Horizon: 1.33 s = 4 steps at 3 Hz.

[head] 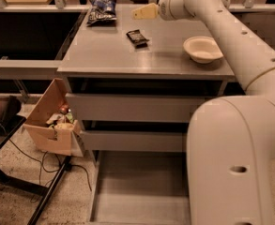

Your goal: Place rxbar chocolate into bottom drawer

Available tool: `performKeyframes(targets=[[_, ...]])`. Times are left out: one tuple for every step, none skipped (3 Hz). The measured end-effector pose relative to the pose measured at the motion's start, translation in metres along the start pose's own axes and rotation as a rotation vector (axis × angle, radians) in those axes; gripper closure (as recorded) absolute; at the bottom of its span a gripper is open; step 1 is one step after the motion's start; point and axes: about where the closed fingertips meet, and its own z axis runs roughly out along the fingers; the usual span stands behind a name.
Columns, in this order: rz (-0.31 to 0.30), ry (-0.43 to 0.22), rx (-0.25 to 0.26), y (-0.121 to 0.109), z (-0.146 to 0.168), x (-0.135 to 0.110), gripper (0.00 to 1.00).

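Observation:
The rxbar chocolate, a small dark flat bar, lies on the grey cabinet top, toward the back middle. My gripper hangs above the top, just behind and slightly right of the bar, its pale fingers pointing left, nothing in it. The bottom drawer is pulled out at floor level, a wide shallow grey tray with nothing in it; my arm covers its right part. The two upper drawers are closed.
A blue-and-white snack bag lies at the back left of the top. A white bowl sits at the right. A cardboard box with items stands on the floor left of the drawers. My large arm fills the right foreground.

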Motion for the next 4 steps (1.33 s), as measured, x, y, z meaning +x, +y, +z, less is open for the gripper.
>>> performKeyframes(targets=[[0.037, 0.044, 0.016, 0.004, 0.042, 0.009, 0.00], [0.065, 0.107, 0.021, 0.009, 0.069, 0.028, 0.00], [0.050, 0.187, 0.026, 0.019, 0.079, 0.045, 0.00], [0.015, 0.305, 0.024, 0.033, 0.086, 0.073, 0.00]])
